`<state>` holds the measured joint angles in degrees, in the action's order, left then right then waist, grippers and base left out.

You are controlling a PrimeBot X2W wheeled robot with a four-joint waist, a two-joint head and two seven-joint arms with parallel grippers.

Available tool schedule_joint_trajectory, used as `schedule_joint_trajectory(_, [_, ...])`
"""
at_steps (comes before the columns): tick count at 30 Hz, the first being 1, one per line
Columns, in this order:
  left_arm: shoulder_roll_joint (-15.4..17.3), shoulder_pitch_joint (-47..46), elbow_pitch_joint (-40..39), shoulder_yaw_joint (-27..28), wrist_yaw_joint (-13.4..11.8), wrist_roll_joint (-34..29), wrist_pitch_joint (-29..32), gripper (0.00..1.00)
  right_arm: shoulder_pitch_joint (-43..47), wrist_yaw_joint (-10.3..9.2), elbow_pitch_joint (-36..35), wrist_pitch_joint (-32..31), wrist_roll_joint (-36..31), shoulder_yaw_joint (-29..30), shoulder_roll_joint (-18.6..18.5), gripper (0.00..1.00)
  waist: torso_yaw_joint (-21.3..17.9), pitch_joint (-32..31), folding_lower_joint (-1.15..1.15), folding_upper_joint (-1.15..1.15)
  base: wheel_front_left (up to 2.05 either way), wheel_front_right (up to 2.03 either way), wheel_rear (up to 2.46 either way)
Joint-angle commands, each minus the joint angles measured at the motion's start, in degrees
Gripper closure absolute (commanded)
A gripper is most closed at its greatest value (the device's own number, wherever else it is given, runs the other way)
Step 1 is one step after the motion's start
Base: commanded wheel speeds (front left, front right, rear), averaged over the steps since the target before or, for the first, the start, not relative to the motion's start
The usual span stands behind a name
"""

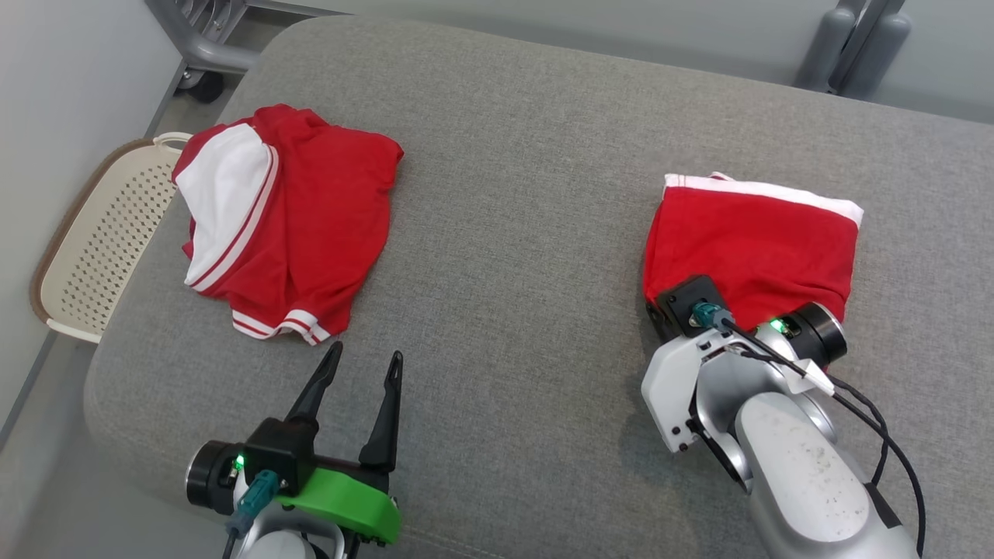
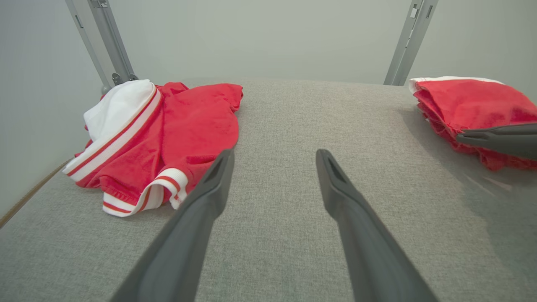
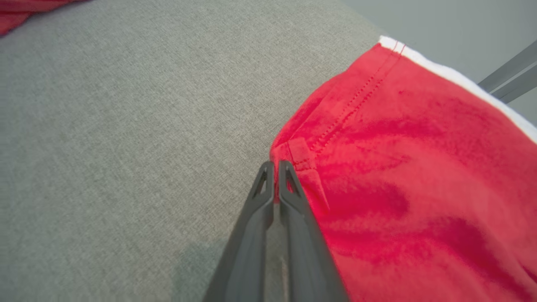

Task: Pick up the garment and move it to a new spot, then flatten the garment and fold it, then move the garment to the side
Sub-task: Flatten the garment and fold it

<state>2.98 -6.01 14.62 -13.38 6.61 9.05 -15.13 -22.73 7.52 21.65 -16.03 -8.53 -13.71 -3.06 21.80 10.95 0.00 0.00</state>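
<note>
Right wrist view: right tool (image 3: 275, 167) clamped on garment (image 3: 398, 167) edge.

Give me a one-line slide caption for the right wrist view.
Shut right end effector pinching the edge of the garment on the grey surface.

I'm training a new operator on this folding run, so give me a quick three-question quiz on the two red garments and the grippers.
1. True or false: the left gripper is open and touches neither garment.
2. What sits beside the grey surface, on the robot's left? A. a perforated basket B. a bucket C. a chair
3. Fill in: the right gripper is shut on the edge of the ____ garment.

Key: 1. True; the crumpled garment lies just beyond its fingertips. 2. A. 3. Folded; it is the folded garment with the white band.
</note>
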Motion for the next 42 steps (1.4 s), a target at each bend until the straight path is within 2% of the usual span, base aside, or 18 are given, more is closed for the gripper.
schedule_joint_trajectory(1, [0.0, -0.6, -0.2, 0.2, -0.1, 0.0, 0.0, 0.00, 0.7, -0.06, -0.8, 0.0, 0.3, -0.3, -0.1, 1.00, -0.2, 0.0, 0.00, 0.00, 0.00, 0.00, 0.00])
schedule_joint_trajectory(5, [0.0, -0.7, -0.2, 0.4, -0.1, -0.2, 0.0, 0.00, 1.0, -0.06, -1.0, 0.6, 1.1, 0.3, 0.1, 1.00, -0.6, 0.2, 0.00, 0.00, 0.00, 0.00, 0.00])
schedule_joint_trajectory(6, [0.0, -0.8, -0.1, 0.3, 0.0, -0.2, 0.0, 0.00, 1.0, -0.06, -1.0, 0.6, 1.7, 0.2, 0.1, 0.57, -0.6, 0.2, 0.00, 0.00, 0.00, 0.00, 0.00])
schedule_joint_trajectory(7, [0.0, -1.0, 0.1, 0.1, 0.0, -0.3, 0.0, 0.00, 1.2, -0.06, -1.3, 0.4, 3.5, -0.2, 0.1, 0.00, -0.6, 0.1, 0.00, 0.00, 0.00, 0.00, 0.00])
schedule_joint_trajectory(13, [0.0, -0.7, 0.2, 0.1, 0.1, -0.3, 0.0, 0.00, 1.7, -0.07, -7.3, -0.1, 10.4, -0.3, 0.1, 0.00, -0.6, -0.3, 0.00, 0.00, 0.00, 0.00, 0.00])
schedule_joint_trajectory(16, [-0.1, -0.3, 0.0, 0.5, -0.1, -0.3, 0.0, 0.00, 1.5, -0.07, -10.4, -1.3, 8.2, 2.6, 0.0, 0.00, -0.9, -0.3, 0.00, 0.00, 0.00, 0.00, 0.00])
schedule_joint_trajectory(20, [0.0, -0.4, -0.2, 0.4, 0.0, -0.4, 0.0, 0.00, 0.9, -0.06, -11.1, -2.3, 4.5, 5.5, -0.3, 0.00, -0.9, -0.1, 0.00, 0.00, 0.00, 0.00, 0.00])
schedule_joint_trajectory(21, [0.0, -0.7, -0.3, 0.2, 0.0, -0.4, 0.0, 0.00, 0.4, -0.06, -11.0, -2.3, 3.1, 6.1, -0.7, 0.57, -0.9, 0.0, 0.00, 0.00, 0.00, 0.00, 0.00])
schedule_joint_trajectory(22, [-0.1, -0.9, -0.3, 0.0, 0.1, -0.4, 0.0, 0.00, 0.1, -0.06, -10.4, -2.4, 1.6, 6.2, -1.4, 1.00, -0.9, 0.1, 0.00, 0.00, 0.00, 0.00, 0.00])
schedule_joint_trajectory(29, [0.0, -1.5, -0.5, -1.1, 0.2, 0.1, 0.0, 0.00, -1.8, -0.07, -4.5, -1.7, -2.0, 3.3, -5.5, 1.00, 0.0, 0.6, 0.00, 0.00, 0.00, 0.00, 0.00])
schedule_joint_trajectory(32, [-0.1, -1.3, -0.7, -1.1, 0.0, 0.3, 0.0, 0.00, -2.1, -0.06, -2.3, -1.0, -1.7, 1.7, -6.1, 1.00, 0.4, 0.7, 0.00, 0.00, 0.00, 0.00, 0.00])
schedule_joint_trajectory(42, [0.0, -0.6, -0.5, -0.5, -0.3, 0.3, 0.0, 0.00, 0.1, -0.07, 1.8, 0.0, 0.4, -4.4, -3.1, 1.00, 0.4, 0.6, 0.00, 0.00, 0.00, 0.00, 0.00])
